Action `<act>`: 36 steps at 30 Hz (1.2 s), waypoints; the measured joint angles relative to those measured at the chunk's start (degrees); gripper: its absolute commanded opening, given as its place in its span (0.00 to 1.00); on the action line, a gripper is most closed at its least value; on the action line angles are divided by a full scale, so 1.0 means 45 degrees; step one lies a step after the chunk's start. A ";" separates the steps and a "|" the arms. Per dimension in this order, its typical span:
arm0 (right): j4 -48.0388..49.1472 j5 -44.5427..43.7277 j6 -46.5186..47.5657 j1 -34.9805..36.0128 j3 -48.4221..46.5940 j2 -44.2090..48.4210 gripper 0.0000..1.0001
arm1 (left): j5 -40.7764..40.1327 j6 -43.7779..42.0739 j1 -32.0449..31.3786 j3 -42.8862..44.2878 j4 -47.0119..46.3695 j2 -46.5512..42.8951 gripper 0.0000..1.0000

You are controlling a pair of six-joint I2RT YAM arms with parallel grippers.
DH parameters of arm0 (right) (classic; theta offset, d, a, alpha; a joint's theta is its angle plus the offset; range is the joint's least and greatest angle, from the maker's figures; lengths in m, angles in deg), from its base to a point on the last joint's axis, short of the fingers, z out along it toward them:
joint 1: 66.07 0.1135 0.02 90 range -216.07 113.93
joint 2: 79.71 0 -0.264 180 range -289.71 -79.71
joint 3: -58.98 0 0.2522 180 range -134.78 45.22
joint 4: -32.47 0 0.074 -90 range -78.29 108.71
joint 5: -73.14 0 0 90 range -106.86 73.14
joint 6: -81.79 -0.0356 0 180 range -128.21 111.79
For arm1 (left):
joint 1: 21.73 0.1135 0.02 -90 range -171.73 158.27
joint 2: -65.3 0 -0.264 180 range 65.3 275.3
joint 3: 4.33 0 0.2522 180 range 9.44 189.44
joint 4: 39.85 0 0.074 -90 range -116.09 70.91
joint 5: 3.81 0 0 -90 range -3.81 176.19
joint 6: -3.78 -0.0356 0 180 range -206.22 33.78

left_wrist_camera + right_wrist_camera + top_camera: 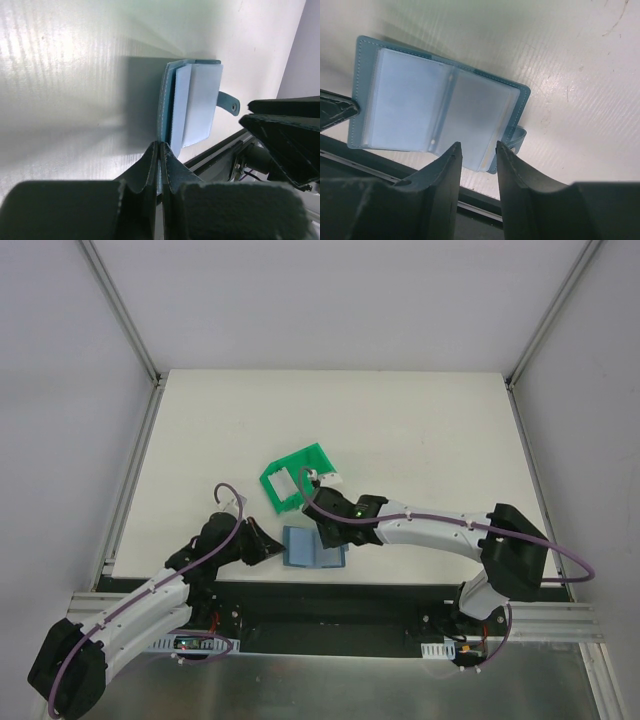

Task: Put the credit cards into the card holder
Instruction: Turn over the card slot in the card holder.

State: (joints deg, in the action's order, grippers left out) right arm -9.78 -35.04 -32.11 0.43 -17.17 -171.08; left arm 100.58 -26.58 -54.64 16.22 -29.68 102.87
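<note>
We see the card holder (300, 550) lying open on the white table (420, 430), close to the near edge and between the two arms. From above, the left gripper (266, 545) meets the holder's left edge and the right gripper (326, 532) hangs over its right half.

In the left wrist view, the left gripper (159, 146) has its jaws pressed together. The teal cover of the card holder (192, 105) runs down into their tips, so we read it as pinched there by its edge. The snap strap (229, 102) sticks out on the far side.

In the right wrist view, the right gripper (477, 147) has its jaws apart with nothing between them. The lower edge of the card holder (420, 100) shows in the gap, below the clear sleeves, and the strap (516, 142) lies just beside the right finger. We cannot tell whether the sleeves hold any card.

Farther back stands a green plastic bin (290, 468), well clear of the holder. A pale card (327, 478) lies in its left part.
</note>
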 measured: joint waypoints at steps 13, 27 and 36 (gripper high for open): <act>0.0165 0.0340 0.0432 -0.0393 -0.0772 0.0029 0.40 | -0.0330 0.0733 0.0000 -0.0534 0.0010 -0.0306 0.00; 0.1642 0.1768 0.0894 -0.1506 -0.0699 0.0816 0.50 | -0.0685 0.1413 0.0000 -0.0831 0.0010 -0.0350 0.00; 0.1953 0.2555 0.1326 -0.2361 -0.0962 0.0636 0.56 | -0.1020 0.1647 0.0000 -0.0831 0.0000 0.0248 0.00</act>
State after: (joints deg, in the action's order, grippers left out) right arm -0.99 -23.54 -26.14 -10.19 -21.50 -168.21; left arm 95.99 -19.17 -54.64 12.48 -29.68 103.98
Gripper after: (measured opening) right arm 0.548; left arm 0.006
